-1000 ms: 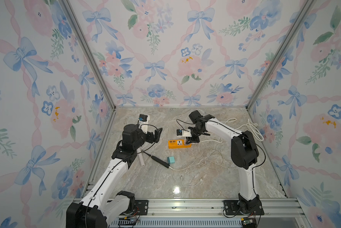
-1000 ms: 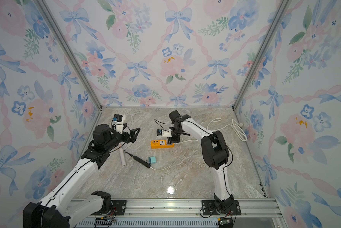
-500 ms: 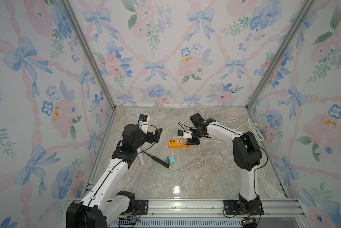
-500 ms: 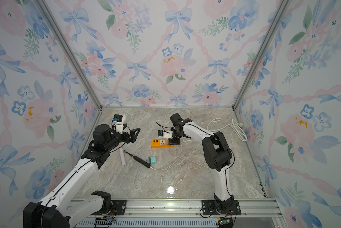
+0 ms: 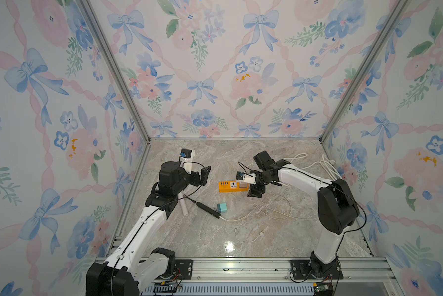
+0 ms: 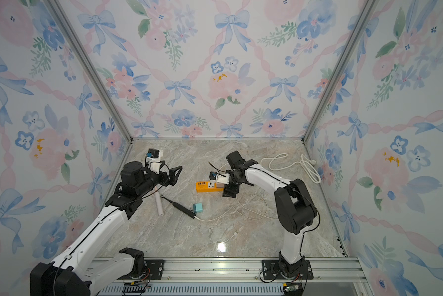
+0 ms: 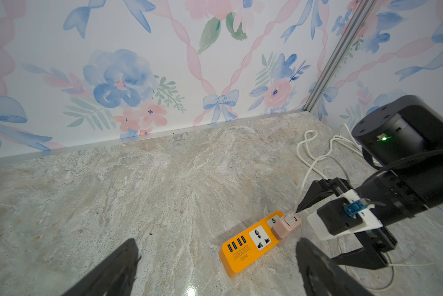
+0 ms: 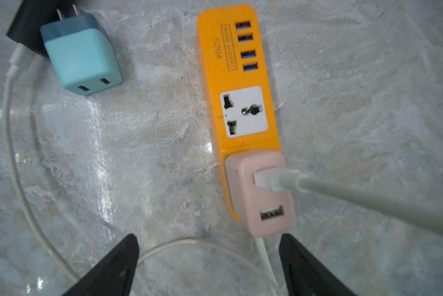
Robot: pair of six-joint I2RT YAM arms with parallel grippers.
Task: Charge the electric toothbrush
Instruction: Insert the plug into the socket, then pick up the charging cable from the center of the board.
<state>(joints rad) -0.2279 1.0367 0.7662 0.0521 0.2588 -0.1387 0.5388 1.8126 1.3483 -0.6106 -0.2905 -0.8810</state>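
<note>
The black electric toothbrush [image 5: 205,208] [image 6: 182,208] lies on the marble floor, a white cable [image 5: 243,217] plugged into its near end. An orange power strip [image 5: 228,186] [image 8: 237,77] [image 7: 243,252] carries a pink adapter [image 8: 262,197] [image 7: 284,227] with a white USB plug [image 8: 269,180] seated in it. My right gripper [image 5: 255,192] [image 8: 207,242] hangs open just beside the pink adapter, holding nothing; cable loops pass between its fingers. My left gripper [image 5: 202,175] [image 7: 216,247] is open and empty, left of the strip.
A teal adapter [image 5: 221,207] [image 8: 79,59] lies beside the toothbrush. A white cylinder [image 5: 183,205] rests under the left arm. A short loose cable [image 5: 248,238] lies nearer the front. A thick white cord [image 5: 317,164] coils at the back right by the wall.
The right gripper's jaws have spread apart at the pink adapter's end of the strip and drawn back slightly. The left arm has not moved.
</note>
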